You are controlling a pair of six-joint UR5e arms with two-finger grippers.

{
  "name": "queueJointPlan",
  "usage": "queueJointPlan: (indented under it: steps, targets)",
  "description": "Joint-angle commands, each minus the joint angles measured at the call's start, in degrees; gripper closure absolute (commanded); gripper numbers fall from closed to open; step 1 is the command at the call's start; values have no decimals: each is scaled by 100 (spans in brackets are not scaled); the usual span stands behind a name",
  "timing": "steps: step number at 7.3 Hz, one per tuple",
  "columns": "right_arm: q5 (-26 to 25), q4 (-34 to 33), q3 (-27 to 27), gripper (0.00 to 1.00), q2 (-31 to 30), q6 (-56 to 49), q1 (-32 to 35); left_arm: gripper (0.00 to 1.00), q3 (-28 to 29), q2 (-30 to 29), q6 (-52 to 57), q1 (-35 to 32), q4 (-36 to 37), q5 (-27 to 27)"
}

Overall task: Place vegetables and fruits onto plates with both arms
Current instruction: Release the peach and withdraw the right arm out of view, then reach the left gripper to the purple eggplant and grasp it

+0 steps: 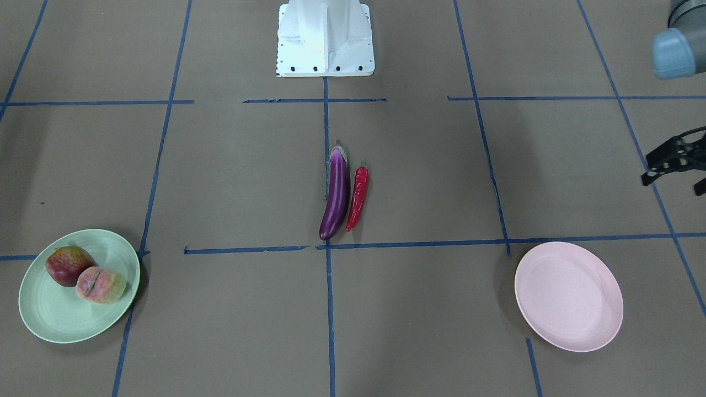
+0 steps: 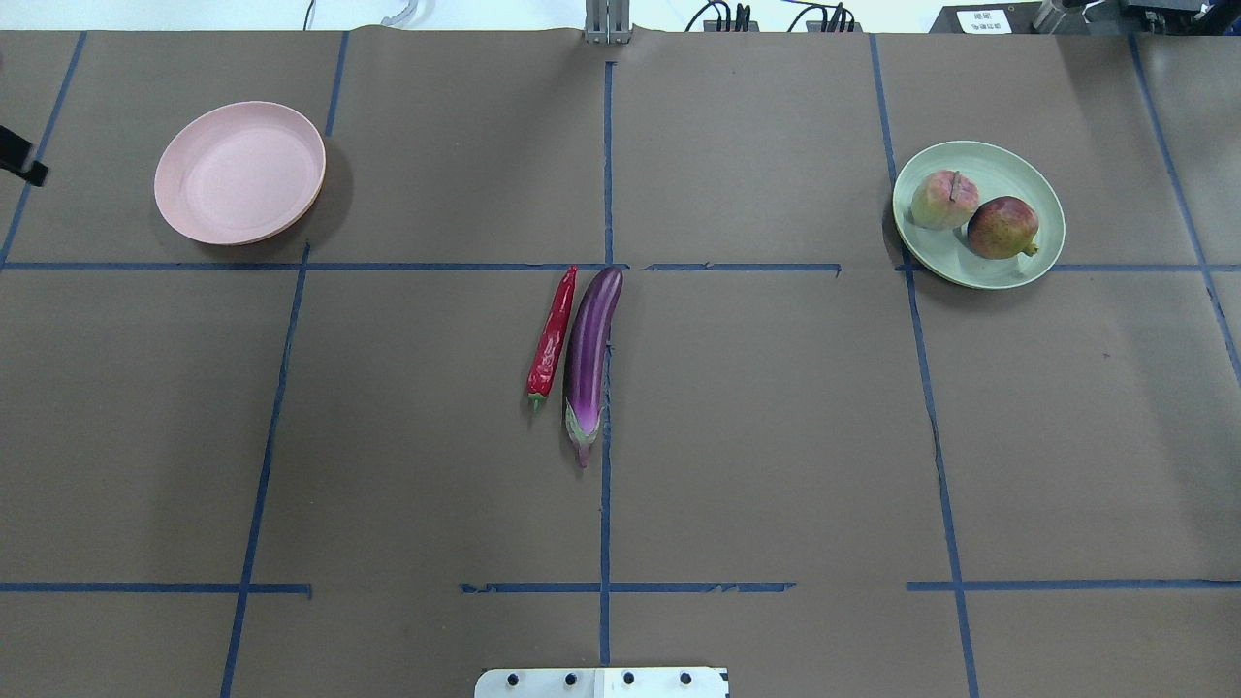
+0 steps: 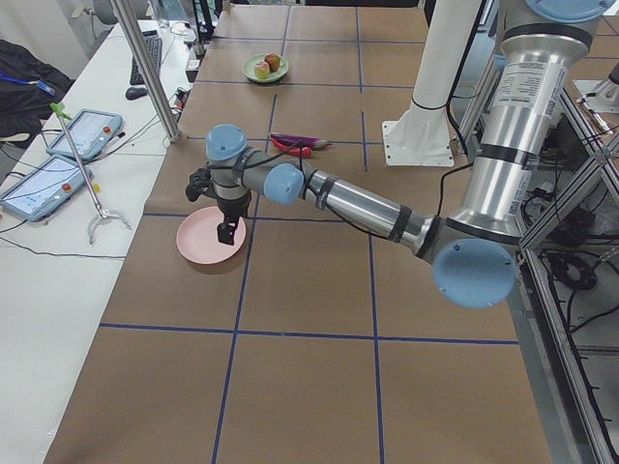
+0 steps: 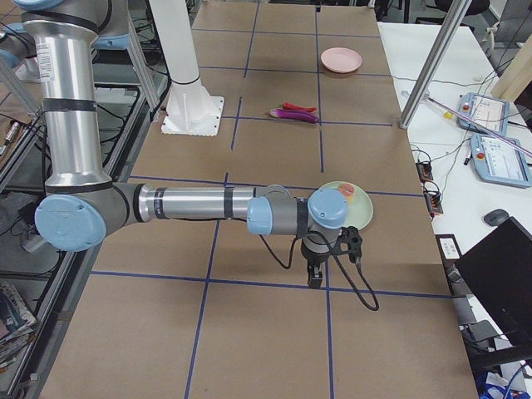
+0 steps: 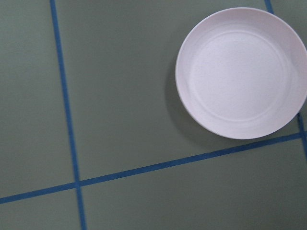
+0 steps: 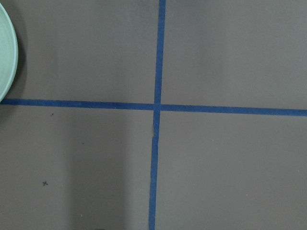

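The purple eggplant point(image 1: 336, 193) and the red chili point(image 1: 358, 198) lie side by side at the table's middle, also in the overhead view (eggplant point(image 2: 589, 354), chili point(image 2: 552, 334)). The dark red pomegranate point(image 1: 67, 266) and the peach point(image 1: 100, 284) sit on the mint green plate point(image 1: 60, 314). The pink plate point(image 1: 568, 296) is empty. My left gripper point(image 1: 674, 183) is open and empty, raised beside the pink plate point(image 5: 240, 74). My right gripper point(image 4: 320, 268) hangs near the green plate point(image 4: 359, 218); I cannot tell whether it is open or shut.
The white base block point(image 1: 325, 38) stands at the robot's side of the table. Blue tape lines cross the brown table cover. Tablets and cables lie on a white table along the side opposite the robot.
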Motion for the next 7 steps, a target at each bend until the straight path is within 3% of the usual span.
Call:
queueJointPlan:
  steps: [1,2,5,7]
  targets:
    - [-38,24,168,0,-194,29,5,0,77,-771,-1133,1294,33,52]
    - [-39,32,159,0,-194,28,-4,0,139,-1167,-1844,1701,51,104]
    - [-39,50,150,0,-194,28,-4,0,331,-2291,-4067,3387,78,1577]
    - [-39,50,150,0,-194,28,-4,0,1346,-3310,-5029,4057,69,2413]
